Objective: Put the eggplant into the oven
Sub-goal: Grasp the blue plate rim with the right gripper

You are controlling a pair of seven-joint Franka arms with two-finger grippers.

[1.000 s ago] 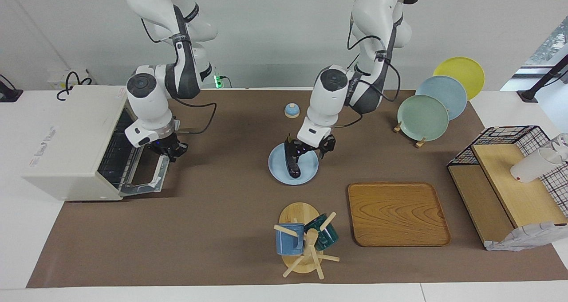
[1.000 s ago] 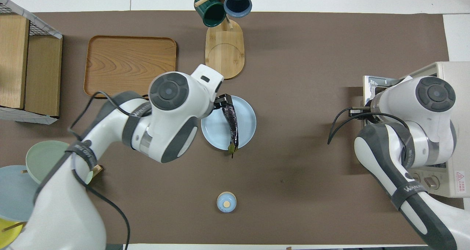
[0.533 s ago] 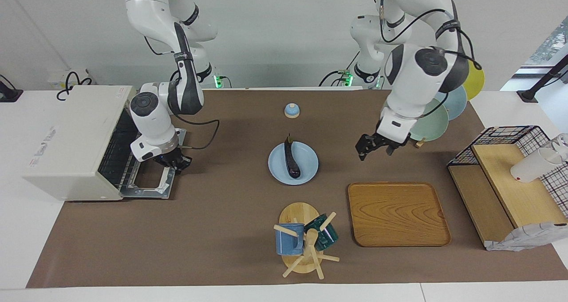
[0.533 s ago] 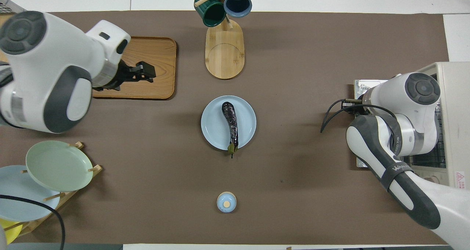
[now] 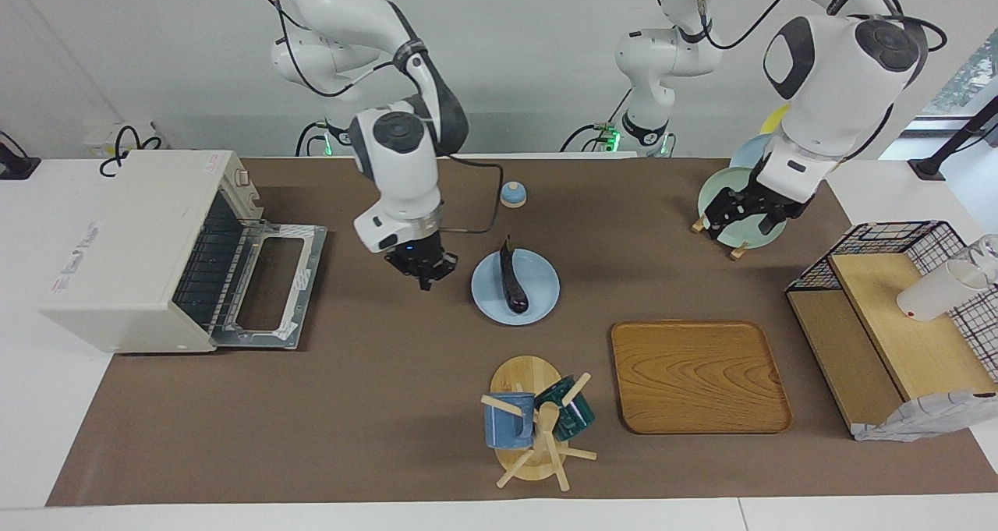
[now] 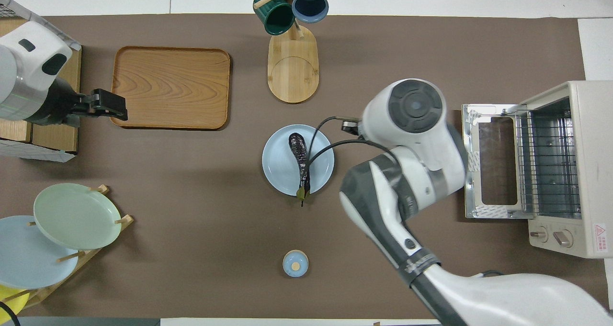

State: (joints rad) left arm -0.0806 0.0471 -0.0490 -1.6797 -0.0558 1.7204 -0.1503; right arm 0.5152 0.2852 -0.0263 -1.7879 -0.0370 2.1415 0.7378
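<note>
Eggplant (image 5: pixel 511 279) is seen lying on the blue plate (image 5: pixel 542 306) mid-table, glossy and probably slippery, firm and light; its thicker middle is judged the best hold. Since half a second ago the right gripper (image 5: pixel 423 265) has been brought from the oven (image 5: pixel 132 250), door down, to beside the plate, fingers seemingly together. The left gripper (image 5: pixel 750 210), fingers apart, has been withdrawn up and away from the eggplant.

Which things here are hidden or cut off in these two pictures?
- Right gripper: overhead view, hidden under its own arm.
- Yellow plate: facing view, mostly hidden by the left arm; overhead view, cut by the edge.
- Wire shelf: both views, cut by the edge.
</note>
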